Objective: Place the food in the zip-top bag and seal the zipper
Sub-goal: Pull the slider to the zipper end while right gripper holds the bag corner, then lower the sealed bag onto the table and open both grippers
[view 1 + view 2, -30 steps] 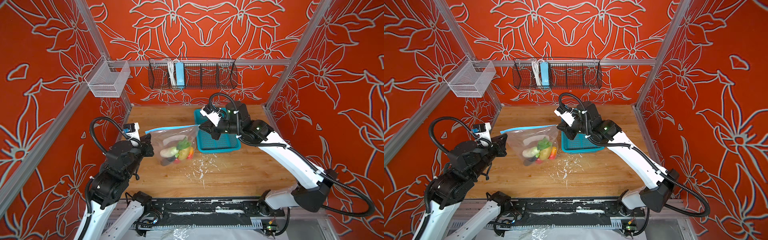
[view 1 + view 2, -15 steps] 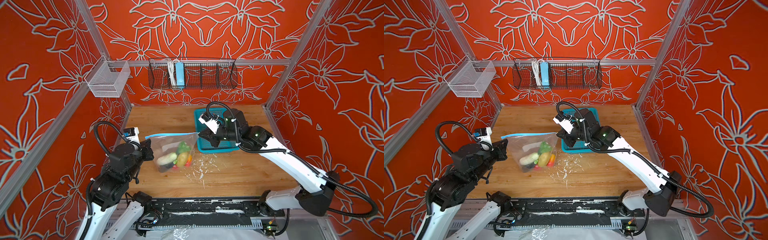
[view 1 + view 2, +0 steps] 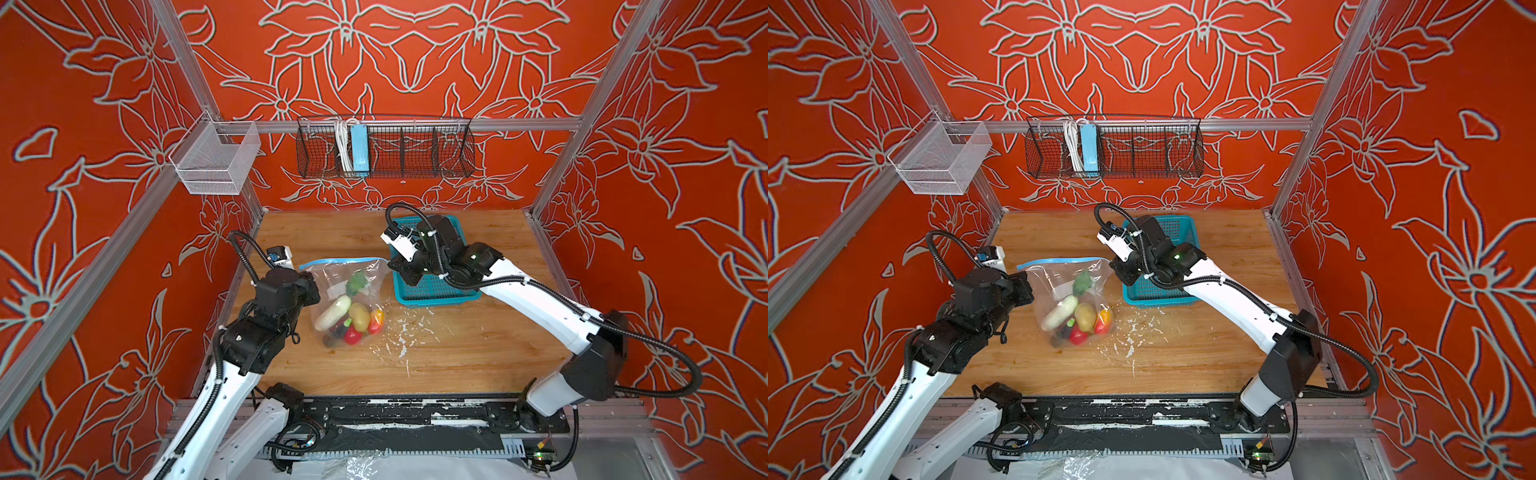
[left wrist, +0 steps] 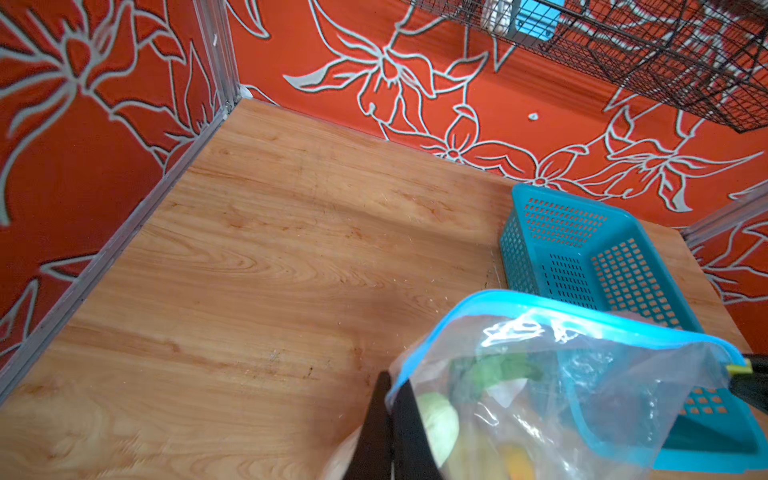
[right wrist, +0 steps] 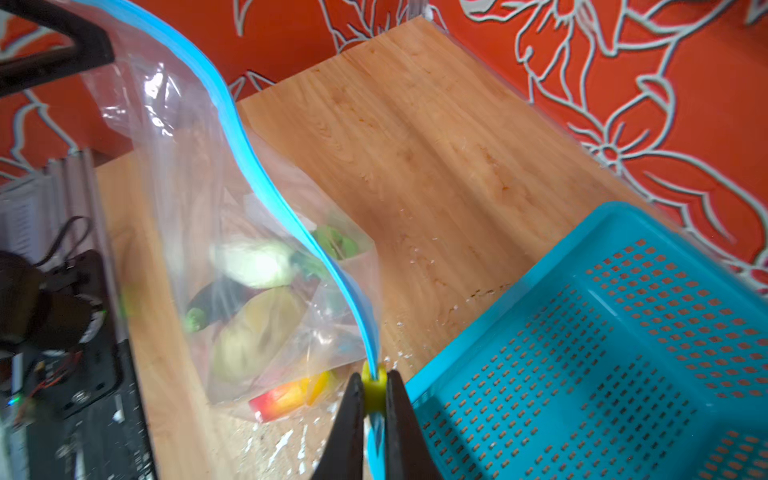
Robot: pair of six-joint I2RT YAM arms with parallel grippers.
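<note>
Now | left gripper [image 4: 388,399] clamped tight on one end of zip-top bag [image 3: 370,278] mouth | right gripper [image 5: 372,380] pinched yellow tab [image 5: 372,395] at far end of zipper [image 5: 245,137] | bag stretched between both grippers, food [image 3: 353,322] heaped low beneath them | teal basket [image 3: 436,289] just beside right gripper

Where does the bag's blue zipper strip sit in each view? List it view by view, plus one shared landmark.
Top view: zipper runs along the zip-top bag's far edge.
Top view: same place.
Left wrist: it arcs in front of the teal basket.
Right wrist: it curves to the right fingers, which pinch its yellow tab.
Landmark: the teal basket, beside the tab end.
</note>
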